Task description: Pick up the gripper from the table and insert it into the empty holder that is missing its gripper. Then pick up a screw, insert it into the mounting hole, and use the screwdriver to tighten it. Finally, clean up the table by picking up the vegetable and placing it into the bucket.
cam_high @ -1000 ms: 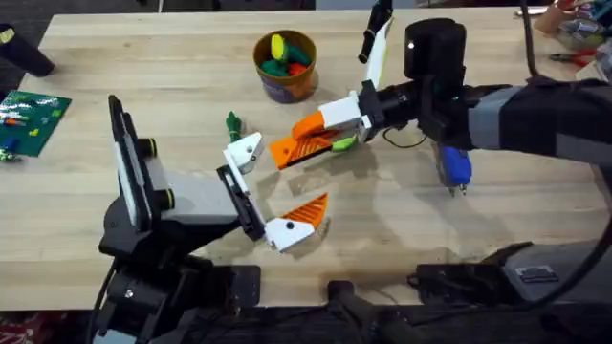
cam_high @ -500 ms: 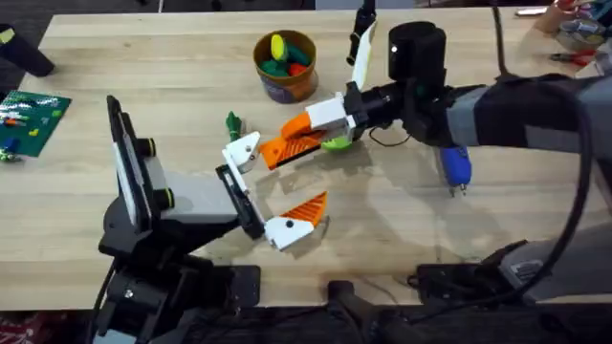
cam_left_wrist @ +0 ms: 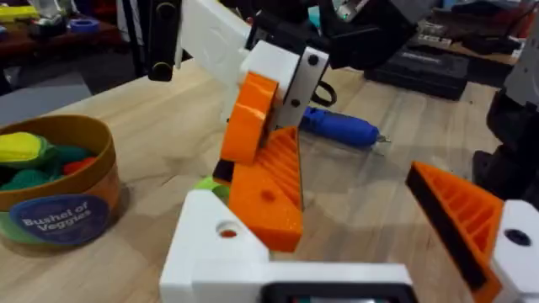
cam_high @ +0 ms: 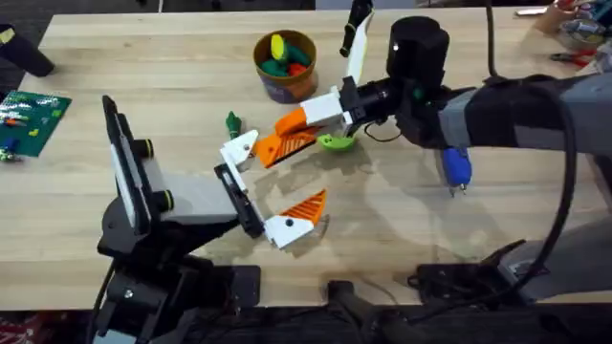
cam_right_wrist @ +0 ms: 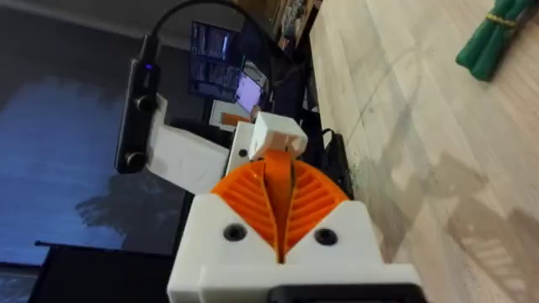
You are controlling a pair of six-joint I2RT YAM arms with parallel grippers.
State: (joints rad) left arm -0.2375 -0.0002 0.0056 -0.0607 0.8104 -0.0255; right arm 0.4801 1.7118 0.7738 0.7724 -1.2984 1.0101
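My right gripper (cam_high: 298, 126) is shut on the gripper (cam_high: 287, 145), an orange ribbed wedge, and holds it against the holder (cam_high: 241, 150), the white bracket on my left arm's far jaw. In the left wrist view the wedge (cam_left_wrist: 269, 189) rests just above the holder (cam_left_wrist: 210, 252), beside its mounting hole (cam_left_wrist: 227, 231). My left gripper (cam_high: 273, 186) is open; its near jaw carries its own orange finger (cam_high: 306, 208). The dark green vegetable (cam_high: 232, 123) lies beyond the holder. The bucket (cam_high: 285, 65) stands behind. The blue screwdriver (cam_high: 456, 167) lies under my right arm.
A lime green ring (cam_high: 337, 142) lies next to the wedge. A green circuit board (cam_high: 33, 119) sits at the left edge and loose tools (cam_high: 574, 43) at the far right corner. Bare table (cam_high: 411, 239) lies in front of the screwdriver.
My right gripper has carried the orange wedge left and slightly away from me, closing the gap to the holder. The left arm has stayed still.
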